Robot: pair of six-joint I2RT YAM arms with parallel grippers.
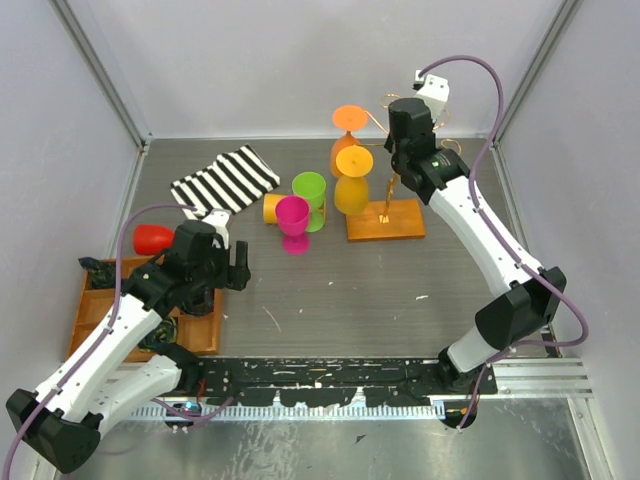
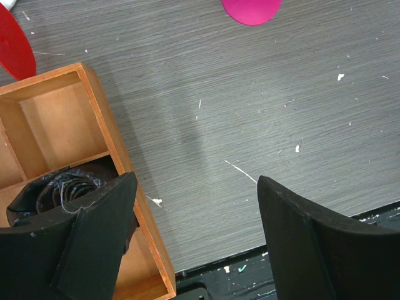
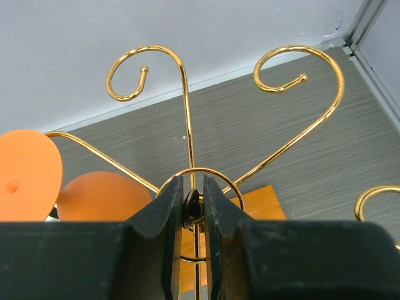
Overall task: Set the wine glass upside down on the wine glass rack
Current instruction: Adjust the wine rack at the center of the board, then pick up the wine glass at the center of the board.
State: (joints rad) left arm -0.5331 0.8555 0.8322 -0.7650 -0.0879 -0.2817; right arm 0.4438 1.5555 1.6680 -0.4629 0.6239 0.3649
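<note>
The right claw (image 3: 192, 187) was clenched on the rack (image 1: 395, 220), its two fingers pinched against the small knob at the top of the gold stem where the curled arms spread out. From the wrist view two of those curls stood bare behind the fingers, with a third just showing at the right edge.

Two glasses hung upside down on the rack's left side, feet uppermost: an orange glass (image 1: 345, 150) at the back and an amber glass (image 1: 351, 190) nearer, its bowl low by the wooden base. Just left of the rack, a green glass (image 1: 309, 188) and a pink glass (image 1: 293, 215) stood upright on the tabletop (image 2: 250, 112), close together. A yellow cup (image 1: 270, 208) lay on its side behind the pink one. A striped cloth (image 1: 225, 180) lay farther left and back.

The left claw (image 2: 195, 181) was released – fingers spread wide, nothing between them – and hovered over bare tabletop just beside the right wall of the tray (image 2: 56, 119), well apart from the rack. One compartment of the tray held a dark coiled thing (image 2: 62, 187). A red cup (image 1: 153, 238) lay beyond the tray's far corner.
</note>
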